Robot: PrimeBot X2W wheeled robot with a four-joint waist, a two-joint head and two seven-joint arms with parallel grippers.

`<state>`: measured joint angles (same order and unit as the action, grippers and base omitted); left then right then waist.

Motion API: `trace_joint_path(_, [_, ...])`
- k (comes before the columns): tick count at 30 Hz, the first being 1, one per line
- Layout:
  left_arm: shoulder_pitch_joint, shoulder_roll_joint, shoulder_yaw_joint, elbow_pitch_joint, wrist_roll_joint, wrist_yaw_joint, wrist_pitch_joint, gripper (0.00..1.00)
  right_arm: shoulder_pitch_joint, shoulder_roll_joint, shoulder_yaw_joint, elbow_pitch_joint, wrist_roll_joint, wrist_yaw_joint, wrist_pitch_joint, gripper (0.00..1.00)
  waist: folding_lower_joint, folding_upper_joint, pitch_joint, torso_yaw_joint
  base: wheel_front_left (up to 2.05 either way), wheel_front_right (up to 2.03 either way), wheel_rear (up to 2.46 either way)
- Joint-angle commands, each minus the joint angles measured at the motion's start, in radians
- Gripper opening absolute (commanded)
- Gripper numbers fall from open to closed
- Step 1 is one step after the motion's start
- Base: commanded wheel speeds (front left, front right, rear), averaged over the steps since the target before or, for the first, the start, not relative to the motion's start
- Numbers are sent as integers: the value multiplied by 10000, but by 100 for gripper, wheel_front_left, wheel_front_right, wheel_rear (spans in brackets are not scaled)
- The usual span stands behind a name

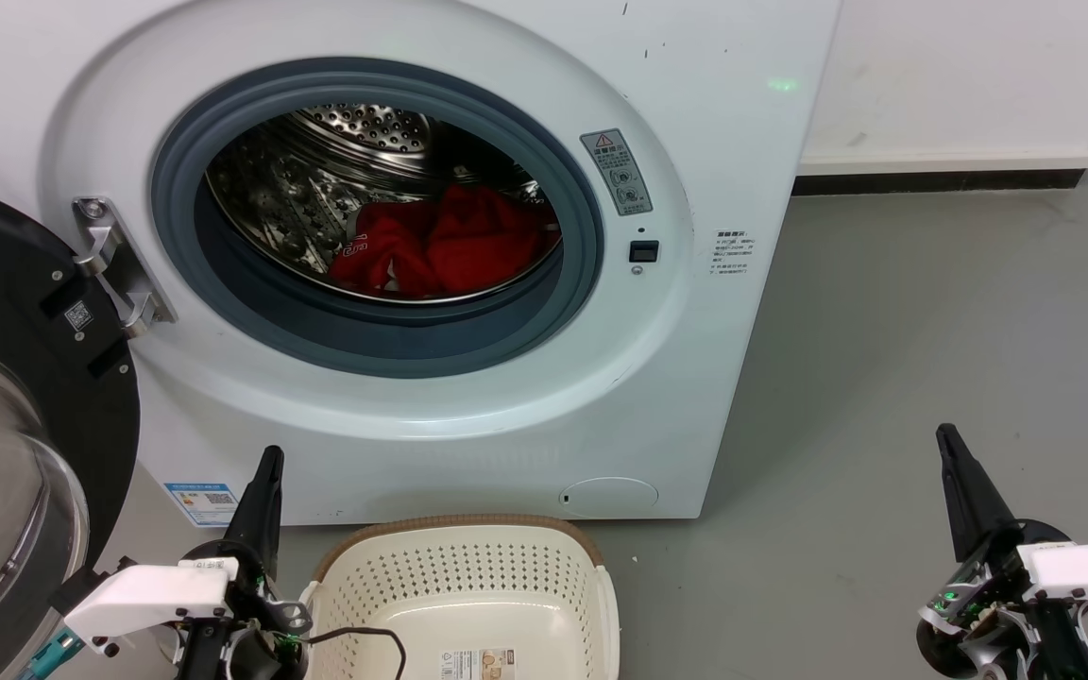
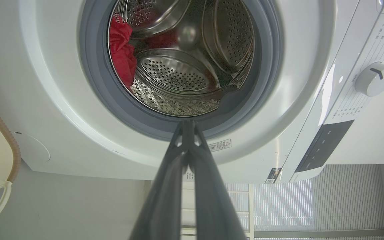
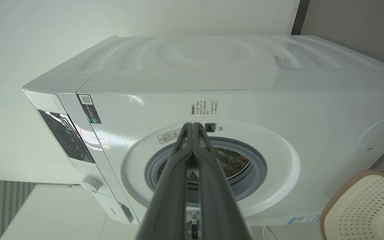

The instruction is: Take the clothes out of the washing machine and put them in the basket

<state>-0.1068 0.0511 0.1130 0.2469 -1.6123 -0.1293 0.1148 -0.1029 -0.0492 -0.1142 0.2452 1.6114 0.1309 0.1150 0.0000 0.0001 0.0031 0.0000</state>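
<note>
A: Look of the clothes (image 1: 440, 250)?
B: Bright red, crumpled low in the washing machine (image 1: 695, 378) drum (image 1: 317, 189), white lettering on 1 fold.
A: Hard to see?
B: Far edges, behind the grey gasket (image 1: 365, 331); basket (image 1: 454, 522) on the floor (image 1: 884, 331), cut off below. Left gripper (image 1: 270, 458) and right gripper (image 1: 946, 436) pinched shut, empty.

Clothes (image 1: 450, 247): bright red. Washing machine (image 1: 657, 416): white body, grey gasket (image 1: 383, 345), shiny perforated steel drum (image 1: 317, 189). Basket (image 1: 459, 567): cream-white, perforated, brown woven-look rim (image 1: 450, 521).
</note>
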Motion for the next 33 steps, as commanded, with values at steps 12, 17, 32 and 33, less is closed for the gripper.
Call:
trace_joint_path(12, [-56,-18,28,-14,-14,-41,16,0,-128,-20,12,16,36,-3,11,0,0,-1,0,0,0,0,0])
trace_joint_path(17, [-56,-18,28,-14,-14,-41,16,0,-129,-20,12,16,37,-3,11,0,0,-1,0,0,0,0,0])
trace_joint_path(32, [224,-23,-49,272,5,13,-7,100,219,31,6,253,-6,0,-5,100,0,-1,1,-1,0,0,0])
trace_joint_path(33, [263,-23,-60,290,34,13,-43,100,256,32,27,256,-14,0,-39,100,0,-1,5,0,0,0,0])
